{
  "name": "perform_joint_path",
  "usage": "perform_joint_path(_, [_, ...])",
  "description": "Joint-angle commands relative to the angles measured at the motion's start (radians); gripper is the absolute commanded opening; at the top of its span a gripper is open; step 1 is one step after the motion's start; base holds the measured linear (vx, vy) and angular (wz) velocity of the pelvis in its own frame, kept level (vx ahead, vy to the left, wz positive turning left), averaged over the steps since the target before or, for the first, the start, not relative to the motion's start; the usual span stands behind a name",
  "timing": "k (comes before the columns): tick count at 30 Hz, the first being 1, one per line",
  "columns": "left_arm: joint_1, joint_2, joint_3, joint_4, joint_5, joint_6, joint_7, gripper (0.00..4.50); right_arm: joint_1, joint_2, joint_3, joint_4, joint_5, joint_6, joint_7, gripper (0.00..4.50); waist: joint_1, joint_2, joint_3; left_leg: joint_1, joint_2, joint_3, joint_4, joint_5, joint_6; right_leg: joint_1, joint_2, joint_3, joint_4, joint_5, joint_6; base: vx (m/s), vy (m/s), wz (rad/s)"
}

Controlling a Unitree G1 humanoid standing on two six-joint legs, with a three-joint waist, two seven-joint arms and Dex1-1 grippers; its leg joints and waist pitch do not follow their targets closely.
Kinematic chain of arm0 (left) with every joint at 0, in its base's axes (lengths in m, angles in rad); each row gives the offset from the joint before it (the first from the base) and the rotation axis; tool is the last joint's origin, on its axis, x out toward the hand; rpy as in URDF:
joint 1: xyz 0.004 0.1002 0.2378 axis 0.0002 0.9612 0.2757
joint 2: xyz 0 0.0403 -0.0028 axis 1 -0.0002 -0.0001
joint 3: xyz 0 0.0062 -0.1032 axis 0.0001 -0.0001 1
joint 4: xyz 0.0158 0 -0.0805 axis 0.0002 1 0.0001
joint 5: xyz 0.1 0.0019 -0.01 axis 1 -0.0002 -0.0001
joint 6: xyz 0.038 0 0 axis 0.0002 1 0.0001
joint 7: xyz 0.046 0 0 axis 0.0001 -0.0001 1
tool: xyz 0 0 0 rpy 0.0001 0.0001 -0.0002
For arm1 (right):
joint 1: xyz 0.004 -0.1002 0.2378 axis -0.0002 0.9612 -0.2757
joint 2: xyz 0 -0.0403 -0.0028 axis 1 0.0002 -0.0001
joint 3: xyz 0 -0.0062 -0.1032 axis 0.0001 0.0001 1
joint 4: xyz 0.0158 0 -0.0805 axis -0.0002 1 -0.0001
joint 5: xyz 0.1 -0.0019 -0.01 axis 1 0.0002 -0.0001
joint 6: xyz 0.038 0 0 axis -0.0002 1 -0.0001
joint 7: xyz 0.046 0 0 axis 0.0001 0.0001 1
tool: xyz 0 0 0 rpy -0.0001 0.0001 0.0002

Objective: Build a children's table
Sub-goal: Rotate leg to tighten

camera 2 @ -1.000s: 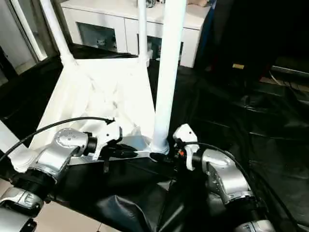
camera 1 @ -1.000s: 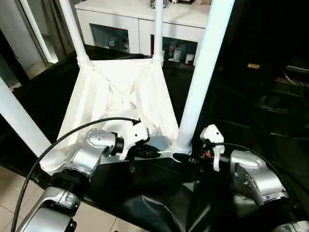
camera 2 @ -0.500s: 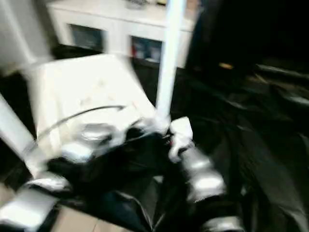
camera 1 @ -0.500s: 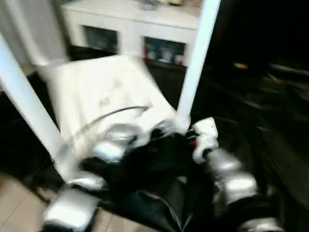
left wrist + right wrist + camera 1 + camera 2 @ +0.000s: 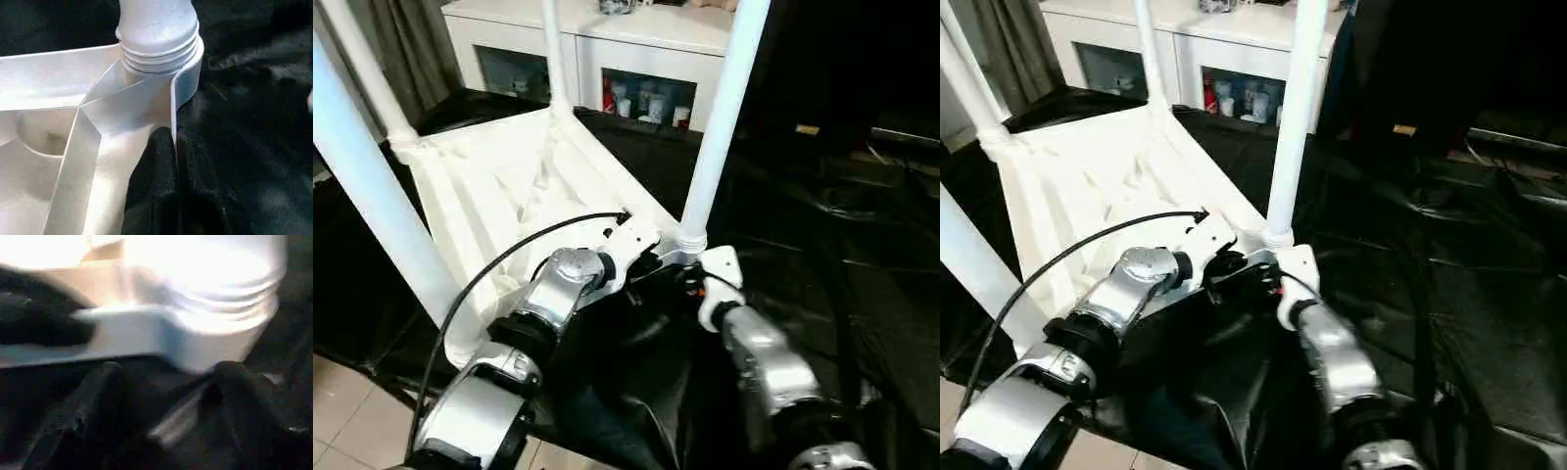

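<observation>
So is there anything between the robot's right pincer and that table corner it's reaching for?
Nothing visible. The right pincer sits right at the tabletop corner where the near leg is socketed; its fingers stand apart over the black sheet just below.

The tabletop [image 5: 499, 186] and its legs [image 5: 720, 117] look like smooth white plastic with a slight sheen, the ribbed underside moulded in one piece. Under them lies a glossy black sheet [image 5: 862, 245], wrinkled like plastic film. The forearms [image 5: 759, 352] are brushed silver metal, and the cabinet [image 5: 646, 39] has glazed doors.
</observation>
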Motion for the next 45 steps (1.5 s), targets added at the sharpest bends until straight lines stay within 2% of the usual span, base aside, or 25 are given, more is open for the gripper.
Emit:
perform_joint_path(1, [0.025,0.028,-0.01,0.028,-0.003,-0.036,-0.052,0.0,-0.018,-0.064,-0.02,-0.073,0.028,0.014,0.092,3.73,0.005,-0.009,-0.054,0.01,0.05,-0.021,-0.062,-0.244,0.064,0.049,-0.062,0.037,-0.07,-0.235,-0.197,0.0,0.0,0.0])
perform_joint_path(3, [0.028,0.054,-0.007,0.024,-0.013,-0.062,-0.106,0.0,-0.015,-0.138,-0.008,-0.116,0.049,0.047,0.208,3.83,0.009,-0.009,-0.053,0.011,0.05,-0.021,-0.061,-0.234,0.073,0.05,-0.062,0.036,-0.069,-0.218,-0.201,0.0,0.0,0.0])
perform_joint_path(4, [0.029,0.062,-0.007,0.024,-0.014,-0.061,-0.116,0.0,-0.013,-0.16,-0.007,-0.132,0.062,0.058,0.246,4.05,0.009,-0.011,-0.054,0.009,0.05,-0.02,-0.059,-0.227,0.08,0.052,-0.063,0.038,-0.066,-0.205,-0.205,0.0,0.0,0.0])
perform_joint_path(5, [0.029,0.064,-0.007,0.024,-0.014,-0.06,-0.117,0.0,-0.013,-0.163,-0.007,-0.134,0.063,0.06,0.251,4.05,0.009,-0.011,-0.054,0.009,0.05,-0.02,-0.059,-0.225,0.081,0.051,-0.064,0.037,-0.066,-0.204,-0.207,0.0,0.0,0.0])
perform_joint_path(6, [0.031,0.078,-0.009,0.023,-0.017,-0.075,-0.141,0.0,-0.01,-0.198,-0.007,-0.162,0.087,0.075,0.314,4.05,0.008,-0.007,-0.055,0.008,0.05,-0.02,-0.058,-0.222,0.08,0.05,-0.065,0.037,-0.066,-0.206,-0.213,0.0,0.0,0.0])
perform_joint_path(7, [0.039,0.094,-0.011,0.013,-0.03,-0.093,-0.189,0.0,-0.005,-0.233,-0.004,-0.19,0.108,0.086,0.374,4.19,0.007,-0.012,-0.057,0.007,0.05,-0.02,-0.056,-0.217,0.084,0.053,-0.065,0.036,-0.065,-0.199,-0.217,0.0,0.0,0.0])
perform_joint_path(9, [0.059,0.121,-0.018,-0.02,-0.057,-0.123,-0.292,0.0,0.004,-0.281,0.001,-0.231,0.143,0.11,0.462,4.31,0.011,-0.013,-0.056,0.008,0.052,-0.021,-0.056,-0.213,0.099,0.056,-0.067,0.036,-0.066,-0.197,-0.224,0.0,0.0,0.0])
perform_joint_path(10, [0.073,0.136,-0.026,-0.046,-0.073,-0.125,-0.353,0.0,0.009,-0.298,0.006,-0.25,0.161,0.122,0.502,4.43,0.012,-0.012,-0.055,0.008,0.053,-0.02,-0.056,-0.2,0.103,0.053,-0.066,0.037,-0.063,-0.187,-0.231,0.0,0.0,0.0])
perform_joint_path(13, [0.097,0.164,-0.042,-0.091,-0.097,-0.132,-0.456,0.0,0.023,-0.325,0.023,-0.284,0.186,0.151,0.565,4.43,0.016,-0.009,-0.055,0.012,0.056,-0.018,-0.057,-0.203,0.092,0.048,-0.066,0.037,-0.062,-0.196,-0.239,0.0,0.0,0.0])
perform_joint_path(14, [0.113,0.183,-0.051,-0.127,-0.119,-0.12,-0.519,0.0,0.04,-0.346,0.046,-0.315,0.201,0.173,0.618,4.43,0.024,-0.007,-0.055,0.013,0.06,-0.018,-0.058,-0.203,0.087,0.051,-0.066,0.036,-0.059,-0.194,-0.241,0.0,0.0,0.0])
perform_joint_path(15, [0.115,0.185,-0.051,-0.131,-0.122,-0.119,-0.526,0.0,0.042,-0.347,0.049,-0.318,0.202,0.175,0.623,4.43,0.027,-0.005,-0.054,0.013,0.063,-0.018,-0.06,-0.202,0.085,0.05,-0.064,0.036,-0.057,-0.188,-0.242,0.0,0.0,0.0])
perform_joint_path(16, [0.124,0.194,-0.054,-0.153,-0.135,-0.112,-0.554,0.0,0.05,-0.352,0.065,-0.331,0.197,0.18,0.645,4.43,0.034,-0.004,-0.056,0.018,0.065,-0.015,-0.059,-0.2,0.079,0.046,-0.063,0.035,-0.054,-0.172,-0.248,0.0,0.0,0.0])
perform_joint_path(19, [0.129,0.2,-0.052,-0.164,-0.139,-0.118,-0.563,0.0,0.051,-0.355,0.091,-0.32,0.155,0.151,0.637,4.43,0.044,-0.004,-0.054,0.019,0.064,-0.013,-0.06,-0.212,0.059,0.041,-0.064,0.036,-0.055,-0.183,-0.249,0.0,0.0,0.0])
perform_joint_path(22, [0.132,0.202,-0.047,-0.174,-0.137,-0.125,-0.563,0.0,0.047,-0.354,0.132,-0.291,0.082,0.094,0.605,4.43,0.047,-0.004,-0.052,0.02,0.06,-0.015,-0.063,-0.248,0.028,0.041,-0.069,0.039,-0.061,-0.246,-0.22,0.0,0.0,0.0])
perform_joint_path(23, [0.132,0.202,-0.047,-0.174,-0.137,-0.125,-0.563,0.0,0.047,-0.354,0.132,-0.291,0.082,0.094,0.605,4.43,0.047,-0.005,-0.053,0.019,0.06,-0.016,-0.063,-0.247,0.024,0.041,-0.069,0.04,-0.061,-0.248,-0.216,0.0,0.0,0.0])
perform_joint_path(25, [0.133,0.202,-0.046,-0.175,-0.137,-0.126,-0.565,0.0,0.045,-0.348,0.132,-0.29,0.082,0.095,0.601,4.43,0.048,-0.005,-0.054,0.019,0.058,-0.016,-0.062,-0.236,0.027,0.043,-0.068,0.04,-0.061,-0.233,-0.211,0.0,0.0,0.0])
perform_joint_path(29, [0.134,0.199,-0.047,-0.184,-0.134,-0.123,-0.554,0.0,0.041,-0.33,0.133,-0.284,0.093,0.108,0.593,4.43,0.05,-0.004,-0.058,0.017,0.058,-0.014,-0.058,-0.194,0.049,0.046,-0.065,0.038,-0.051,-0.146,-0.231,0.0,0.0,0.0])
perform_joint_path(34, [0.132,0.195,-0.045,-0.177,-0.133,-0.126,-0.543,0.0,0.039,-0.303,0.119,-0.271,0.106,0.101,0.581,4.43,0.05,-0.002,-0.057,0.017,0.058,-0.015,-0.058,-0.206,0.046,0.046,-0.066,0.038,-0.053,-0.174,-0.23,0.0,0.0,0.0])
perform_joint_path(36, [0.135,0.195,-0.044,-0.179,-0.134,-0.125,-0.542,0.0,0.042,-0.295,0.118,-0.268,0.115,0.101,0.584,4.08,0.05,-0.002,-0.058,0.018,0.058,-0.015,-0.059,-0.207,0.043,0.046,-0.065,0.038,-0.053,-0.177,-0.227,0.0,0.0,0.0])
perform_joint_path(40, [0.138,0.195,-0.043,-0.18,-0.133,-0.125,-0.54,0.0,0.047,-0.286,0.119,-0.264,0.116,0.098,0.584,3.9,0.051,-0.003,-0.059,0.017,0.058,-0.015,-0.057,-0.192,0.046,0.048,-0.064,0.038,-0.049,-0.147,-0.232,0.0,0.0,0.0])
perform_joint_path(41, [0.14,0.195,-0.043,-0.182,-0.133,-0.124,-0.54,0.0,0.048,-0.282,0.118,-0.263,0.117,0.098,0.584,3.65,0.051,-0.004,-0.059,0.017,0.058,-0.015,-0.057,-0.189,0.048,0.048,-0.064,0.038,-0.049,-0.142,-0.233,0.0,0.0,0.0])
perform_joint_path(45, [0.145,0.198,-0.043,-0.187,-0.133,-0.12,-0.537,0.0,0.051,-0.278,0.127,-0.252,0.108,0.093,0.584,3.3,0.051,-0.006,-0.058,0.016,0.057,-0.014,-0.056,-0.19,0.049,0.048,-0.065,0.037,-0.05,-0.153,-0.234,0.0,0.0,0.0])
